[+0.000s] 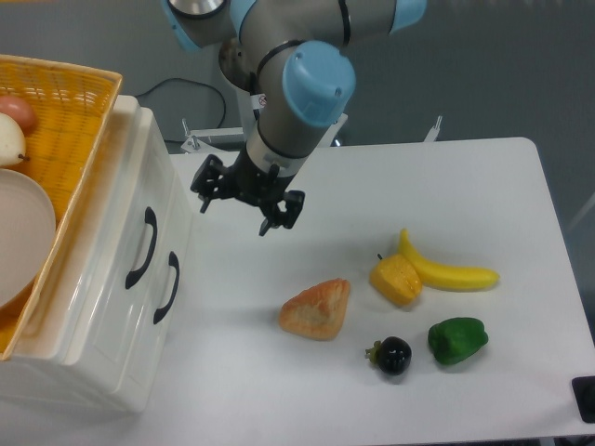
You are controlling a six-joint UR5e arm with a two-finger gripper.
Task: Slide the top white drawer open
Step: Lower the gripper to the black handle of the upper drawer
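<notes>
Open jaws nr top white drawer (pixel 139 243)

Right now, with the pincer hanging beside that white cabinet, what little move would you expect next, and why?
Probably a short move left and down toward the black handle of the top white drawer. The pincer hangs open in the air, holding nothing, just right of the cabinet, and that drawer looks shut.
</notes>
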